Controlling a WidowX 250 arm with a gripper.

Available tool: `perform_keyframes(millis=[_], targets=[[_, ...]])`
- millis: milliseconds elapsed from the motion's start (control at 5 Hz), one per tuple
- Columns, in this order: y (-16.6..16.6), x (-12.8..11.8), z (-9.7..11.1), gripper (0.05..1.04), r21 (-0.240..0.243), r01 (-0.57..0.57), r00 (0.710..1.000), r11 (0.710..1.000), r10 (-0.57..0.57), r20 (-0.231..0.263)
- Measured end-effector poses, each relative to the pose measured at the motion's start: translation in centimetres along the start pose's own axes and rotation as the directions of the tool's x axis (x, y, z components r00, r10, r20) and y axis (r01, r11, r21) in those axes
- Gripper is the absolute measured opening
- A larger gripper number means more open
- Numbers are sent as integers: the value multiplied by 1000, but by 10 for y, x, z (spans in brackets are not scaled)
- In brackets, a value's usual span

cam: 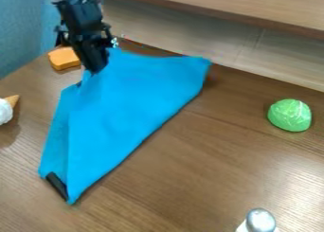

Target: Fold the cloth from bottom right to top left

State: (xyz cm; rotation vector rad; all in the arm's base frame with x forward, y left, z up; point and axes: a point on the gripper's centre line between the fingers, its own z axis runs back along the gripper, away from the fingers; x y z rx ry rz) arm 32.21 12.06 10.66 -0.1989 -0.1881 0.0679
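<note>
The gripper (95, 69) hangs at the cloth's upper left; whether it grips fabric I cannot tell. Just left is an orange block (64, 58). The blue cloth (133, 93) lies left of centre, folded and creased, its long edge slanting from upper right to a narrow bottom end with a dark patch. Tabletop (209, 146) separates it from the green ball (290, 115), well apart.
</note>
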Motion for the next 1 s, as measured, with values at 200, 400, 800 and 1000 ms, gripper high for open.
perform_keyframes(millis=[200, 400, 800, 1000], targets=[[-3, -3, -4, 490, 12, -10, 1000, 1000, 10, -21], [-11, -1, -7, 821, 17, -2, 1000, 1000, 2, -27], [-31, 7, -9, 1002, 55, 58, 997, 997, -55, -53], [-57, 14, -12, 999, 98, 153, 986, 983, -146, -78]])
